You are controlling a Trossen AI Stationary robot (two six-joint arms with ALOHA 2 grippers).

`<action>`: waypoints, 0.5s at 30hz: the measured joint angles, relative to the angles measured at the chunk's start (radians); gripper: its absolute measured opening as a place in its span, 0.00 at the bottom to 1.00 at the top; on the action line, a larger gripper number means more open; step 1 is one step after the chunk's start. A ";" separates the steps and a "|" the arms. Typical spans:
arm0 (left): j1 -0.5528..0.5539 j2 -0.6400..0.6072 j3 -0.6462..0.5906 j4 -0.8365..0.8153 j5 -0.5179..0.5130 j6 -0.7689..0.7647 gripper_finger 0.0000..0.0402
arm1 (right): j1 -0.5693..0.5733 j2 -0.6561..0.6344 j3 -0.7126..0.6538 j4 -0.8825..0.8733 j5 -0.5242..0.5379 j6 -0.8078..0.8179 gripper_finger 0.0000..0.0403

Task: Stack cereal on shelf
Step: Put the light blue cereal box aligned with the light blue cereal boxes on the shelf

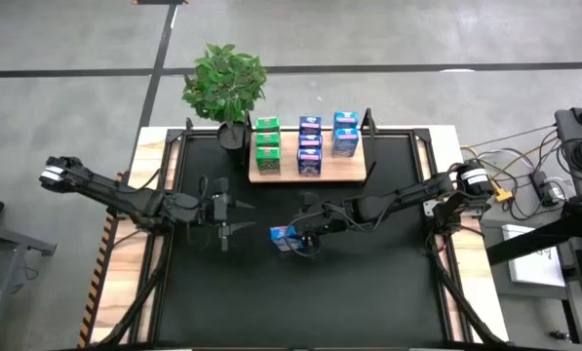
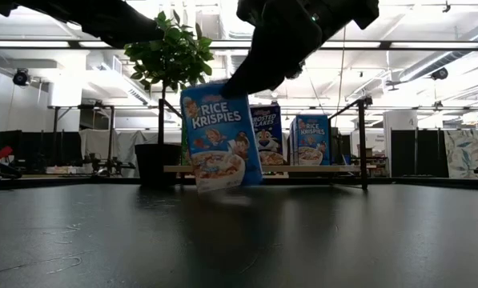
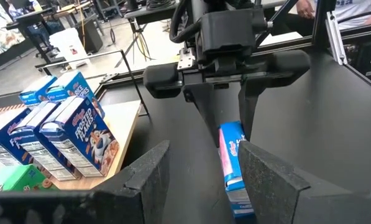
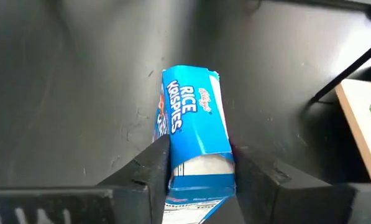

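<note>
- Between the two dark fingers of the right hand hangs a blue Rice Krispies carton, tilted just above the black mat; both fingers sit against its side faces, so the hand is grasping the carton.
- Judgement: the step in hand is securing this carton for transfer. The grip looks to sit at the carton's upper end, so squeeze lightly; thin card will likely buckle.
- Beyond the right hand, toward the far edge of the bench, lies the shelf, a pale wood board already carrying green and blue cartons in three rows.
- Judgement: lift straight up before travelling, keeping the carton upright; the low view shows it leaning slightly, so it may swing or slip if pulled sideways.
- Judgement: approach the shelf from above, lower beside or on top of a like carton, and release only once it is seated.
- Left hand waits beside the right hand over the mat, fingers parted, holding nothing.
</note>
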 joint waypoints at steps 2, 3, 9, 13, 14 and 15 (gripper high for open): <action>0.000 0.000 0.000 0.002 0.000 0.000 0.43 | 0.000 0.000 0.009 0.001 0.000 -0.005 0.33; 0.000 0.000 0.000 0.003 0.000 0.000 0.43 | 0.000 0.000 0.015 -0.002 0.000 -0.007 0.32; 0.000 0.003 0.000 0.002 0.000 0.003 0.43 | 0.000 -0.047 0.057 -0.158 0.000 -0.022 0.31; 0.000 0.003 0.004 0.003 0.000 0.006 0.43 | 0.000 -0.108 0.059 -0.265 0.005 -0.022 0.31; 0.000 0.003 0.005 0.003 0.000 0.007 0.43 | 0.000 -0.127 0.056 -0.288 0.008 -0.022 0.31; 0.000 0.003 0.005 0.000 0.000 0.007 0.43 | 0.000 -0.146 0.053 -0.308 0.008 -0.020 0.30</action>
